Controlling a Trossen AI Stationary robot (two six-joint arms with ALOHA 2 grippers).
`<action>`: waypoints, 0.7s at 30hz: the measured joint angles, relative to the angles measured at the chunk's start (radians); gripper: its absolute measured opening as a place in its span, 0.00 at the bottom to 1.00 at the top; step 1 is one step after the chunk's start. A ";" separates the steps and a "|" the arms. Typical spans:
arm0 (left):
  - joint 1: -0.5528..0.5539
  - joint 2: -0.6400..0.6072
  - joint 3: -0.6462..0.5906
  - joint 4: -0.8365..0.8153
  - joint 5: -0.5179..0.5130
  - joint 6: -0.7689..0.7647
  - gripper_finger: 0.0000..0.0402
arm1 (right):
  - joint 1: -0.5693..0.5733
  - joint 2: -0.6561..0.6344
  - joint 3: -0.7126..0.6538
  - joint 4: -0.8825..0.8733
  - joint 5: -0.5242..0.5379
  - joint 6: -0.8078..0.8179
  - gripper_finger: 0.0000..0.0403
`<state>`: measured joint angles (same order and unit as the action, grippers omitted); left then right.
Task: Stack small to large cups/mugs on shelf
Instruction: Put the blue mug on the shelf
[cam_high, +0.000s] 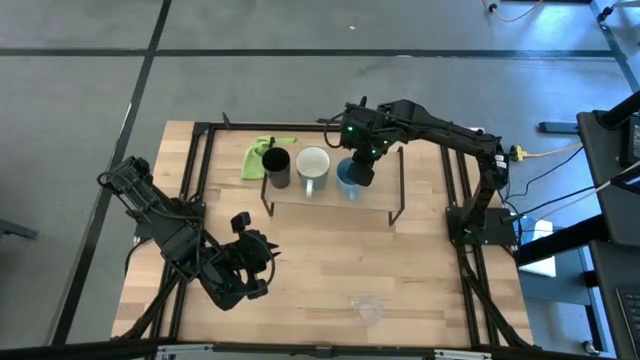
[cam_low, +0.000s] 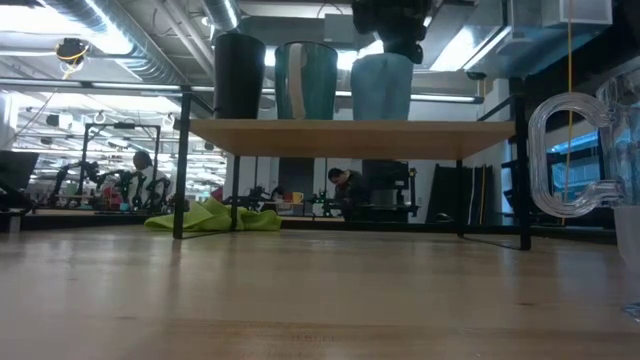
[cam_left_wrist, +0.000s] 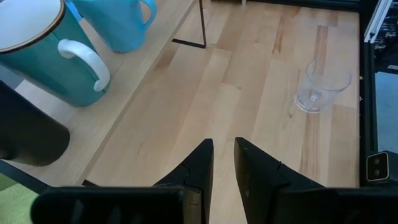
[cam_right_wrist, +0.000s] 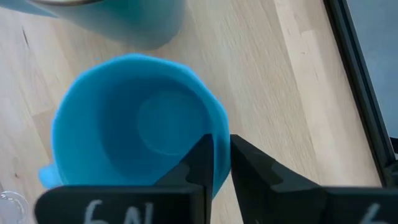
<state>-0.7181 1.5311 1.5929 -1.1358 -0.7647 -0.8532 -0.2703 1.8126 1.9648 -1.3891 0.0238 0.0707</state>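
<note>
On the shelf three vessels stand upright in a row on their bases. They are a black cup, a teal mug with a white inside and handle, and a light blue mug. My right gripper hangs over the blue mug, its fingers astride the rim. The clear cup rests on the table near its front edge. My left gripper waits above the table's near left part, open by a narrow gap, with nothing between its fingers. My right gripper has the light blue mug's rim wall between its two fingers, one inside the mug and one outside, on the side away from the handle. The fingers come from above, pointing down. The mug stands upright with its base on the shelf.
A green cloth lies on the table at the shelf's far left corner. The shelf's thin black legs stand on the table, and a black frame runs along the tabletop's sides. Bare wood lies between the shelf and the clear cup.
</note>
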 joint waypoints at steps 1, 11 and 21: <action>0.000 0.000 0.000 0.000 0.000 0.000 0.15 | 0.000 0.000 0.000 0.001 0.000 -0.002 0.13; 0.000 0.000 0.000 0.000 0.000 0.002 0.15 | 0.000 0.000 0.001 -0.002 0.010 -0.024 0.14; 0.000 0.000 0.000 0.000 0.000 0.026 0.15 | 0.001 0.000 0.001 -0.010 0.110 -0.054 0.14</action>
<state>-0.7183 1.5311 1.5929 -1.1358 -0.7647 -0.8276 -0.2695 1.8125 1.9659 -1.3996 0.1341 0.0172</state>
